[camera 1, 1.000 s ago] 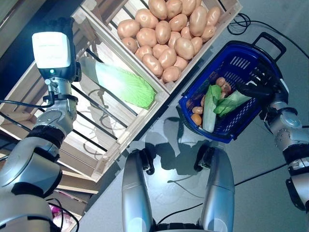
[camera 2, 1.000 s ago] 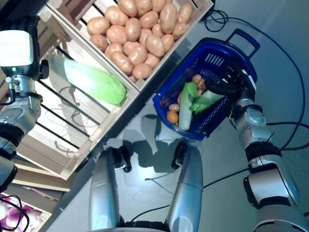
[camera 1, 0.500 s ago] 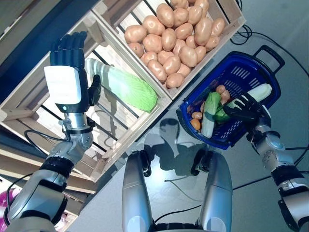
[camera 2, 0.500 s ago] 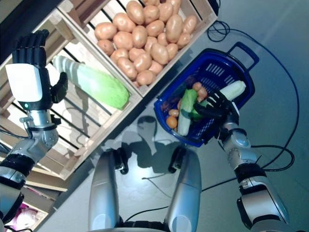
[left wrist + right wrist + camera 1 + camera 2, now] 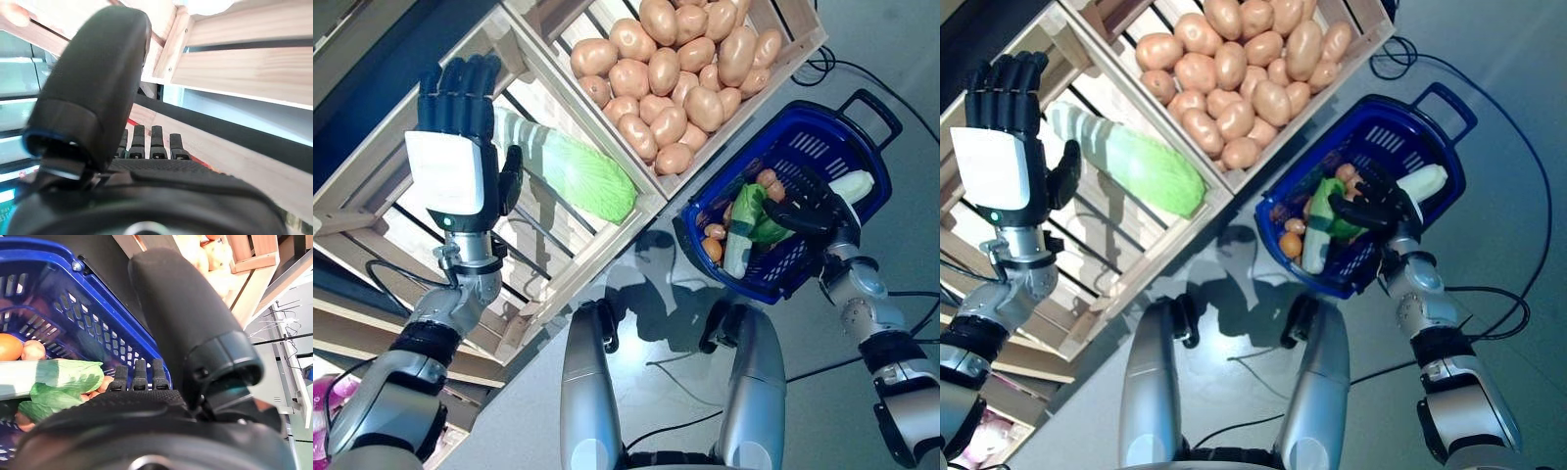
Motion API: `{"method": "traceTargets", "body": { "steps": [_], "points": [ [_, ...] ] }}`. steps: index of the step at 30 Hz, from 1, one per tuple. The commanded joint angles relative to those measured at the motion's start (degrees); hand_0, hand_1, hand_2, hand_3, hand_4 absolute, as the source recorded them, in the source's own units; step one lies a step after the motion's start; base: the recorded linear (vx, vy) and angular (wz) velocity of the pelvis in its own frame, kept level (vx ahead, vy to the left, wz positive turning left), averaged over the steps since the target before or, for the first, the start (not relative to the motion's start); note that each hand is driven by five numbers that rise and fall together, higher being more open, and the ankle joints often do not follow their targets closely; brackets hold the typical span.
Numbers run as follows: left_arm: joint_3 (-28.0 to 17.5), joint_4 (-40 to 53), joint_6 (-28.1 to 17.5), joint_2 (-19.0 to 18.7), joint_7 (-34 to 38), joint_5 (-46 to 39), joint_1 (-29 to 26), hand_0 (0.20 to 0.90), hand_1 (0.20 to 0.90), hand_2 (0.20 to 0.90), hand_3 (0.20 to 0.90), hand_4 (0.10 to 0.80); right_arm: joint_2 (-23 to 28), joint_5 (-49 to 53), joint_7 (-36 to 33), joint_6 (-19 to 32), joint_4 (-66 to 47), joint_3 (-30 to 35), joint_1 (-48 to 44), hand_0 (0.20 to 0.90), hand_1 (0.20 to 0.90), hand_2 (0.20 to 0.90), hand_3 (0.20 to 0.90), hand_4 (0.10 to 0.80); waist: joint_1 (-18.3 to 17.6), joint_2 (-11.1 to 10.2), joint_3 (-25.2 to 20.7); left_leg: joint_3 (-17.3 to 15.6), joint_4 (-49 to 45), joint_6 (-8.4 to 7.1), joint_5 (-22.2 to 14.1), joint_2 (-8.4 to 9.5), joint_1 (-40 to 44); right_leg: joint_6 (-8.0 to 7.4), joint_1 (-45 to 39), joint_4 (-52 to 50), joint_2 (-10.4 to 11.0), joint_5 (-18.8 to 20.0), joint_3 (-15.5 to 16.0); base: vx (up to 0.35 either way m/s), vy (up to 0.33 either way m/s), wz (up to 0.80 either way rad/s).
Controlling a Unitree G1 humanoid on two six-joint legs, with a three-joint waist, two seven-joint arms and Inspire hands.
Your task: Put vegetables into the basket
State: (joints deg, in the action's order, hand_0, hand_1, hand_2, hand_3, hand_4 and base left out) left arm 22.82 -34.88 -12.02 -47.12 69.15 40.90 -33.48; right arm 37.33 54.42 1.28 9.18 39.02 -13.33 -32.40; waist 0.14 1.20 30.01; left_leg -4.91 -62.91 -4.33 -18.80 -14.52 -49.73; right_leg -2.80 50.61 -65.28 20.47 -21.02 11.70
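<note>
The blue basket stands on the floor at the right, by the wooden stand. In it lie long green leafy vegetables, small orange and brown round ones and a pale-stalked leafy vegetable against the far rim. My right hand is over the basket, just above that pale-stalked vegetable, fingers straight; its wrist view shows the fingers above the green leaves. My left hand is open, raised inside the slatted crate, next to a long green cabbage, not touching it.
The wooden stand's crates run diagonally from the lower left to the top right, their front edge close to the basket. The basket's black handle sticks out at its far end. Grey floor lies to the right.
My left hand has turned upright and moved in beside the green cabbage. My right hand has moved a little sideways over the basket, and its fingers are now straight over it.
</note>
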Motion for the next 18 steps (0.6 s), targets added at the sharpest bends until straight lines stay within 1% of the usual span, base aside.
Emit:
{"method": "traceTargets", "body": {
  "steps": [1,5,7,9,13,14,18],
  "points": [
    [-0.1,1.9,0.9,-4.4,4.6,-0.8,-1.5,0.900,0.900,0.900,0.900,0.800,1.3,0.3,-1.3,4.6,-1.9,4.5,-1.6,0.900,0.900,0.900,0.900,0.800,0.2,0.4,-2.4,0.8,3.7,-2.55,-3.2,-0.64,4.6,-3.15,-3.5,3.3,1.7,1.3,-4.4,-0.002,0.048,-0.02],
    [3.2,-0.3,0.7,-5.4,0.0,-1.3,-3.3,0.900,0.900,0.900,0.900,0.800,1.7,1.0,-0.6,4.6,-1.3,3.8,-1.7,0.900,0.900,0.900,0.900,0.800,-0.5,0.6,-2.1,0.4,3.5,-2.43,-3.1,-0.84,4.2,-3.33,-3.0,3.3,1.5,1.6,-4.8,0.001,0.046,-0.02],
    [3.9,-0.8,1.0,-5.4,-2.1,-2.0,-3.7,0.900,0.900,0.900,0.900,0.800,1.8,1.3,-0.3,4.6,-1.1,3.8,-1.6,0.900,0.900,0.900,0.900,0.800,-0.6,0.6,-2.1,0.2,3.5,-2.37,-3.2,-0.84,4.2,-3.35,-3.1,3.4,1.5,1.7,-4.9,0.003,0.025,-0.04],
    [5.6,-2.6,2.9,-5.3,-5.7,-4.1,-4.4,0.900,0.900,0.900,0.900,0.800,2.1,1.6,0.0,4.6,-0.4,3.6,-2.0,0.900,0.900,0.900,0.900,0.800,-0.9,0.7,-1.9,0.0,3.2,-2.38,-3.2,-0.86,3.9,-3.41,-2.9,3.4,1.4,1.8,-5.1,0.004,0.039,-0.06],
    [6.9,-5.8,3.7,-4.9,-7.8,-6.8,-5.8,0.900,0.900,0.900,0.900,0.800,2.4,1.8,1.1,5.0,1.0,3.1,-2.8,0.900,0.900,0.900,0.900,0.800,-1.3,0.6,-1.8,-0.2,2.7,-2.33,-3.2,-1.14,3.5,-3.45,-2.5,3.1,1.3,1.9,-5.3,0.000,0.048,-0.05],
    [7.5,-7.1,4.1,-4.6,-9.2,-7.7,-6.2,0.900,0.900,0.900,0.900,0.800,2.4,1.6,1.1,5.0,1.2,2.9,-3.0,0.900,0.900,0.900,0.900,0.800,-1.5,0.6,-1.6,-0.3,2.2,-2.35,-3.4,-1.23,3.1,-3.49,-2.2,2.9,1.3,1.9,-5.5,-0.006,0.045,-0.04],
    [8.5,-9.5,4.1,-4.0,-10.6,-7.5,-7.4,0.900,0.900,0.900,0.900,0.800,2.7,2.5,1.4,4.4,1.8,2.6,-3.7,0.900,0.900,0.900,0.900,0.800,-1.7,0.5,-1.6,-0.3,1.6,-2.32,-3.5,-1.32,2.6,-3.46,-1.8,2.6,1.3,1.9,-5.6,-0.002,0.026,-0.08]
  ]
}}
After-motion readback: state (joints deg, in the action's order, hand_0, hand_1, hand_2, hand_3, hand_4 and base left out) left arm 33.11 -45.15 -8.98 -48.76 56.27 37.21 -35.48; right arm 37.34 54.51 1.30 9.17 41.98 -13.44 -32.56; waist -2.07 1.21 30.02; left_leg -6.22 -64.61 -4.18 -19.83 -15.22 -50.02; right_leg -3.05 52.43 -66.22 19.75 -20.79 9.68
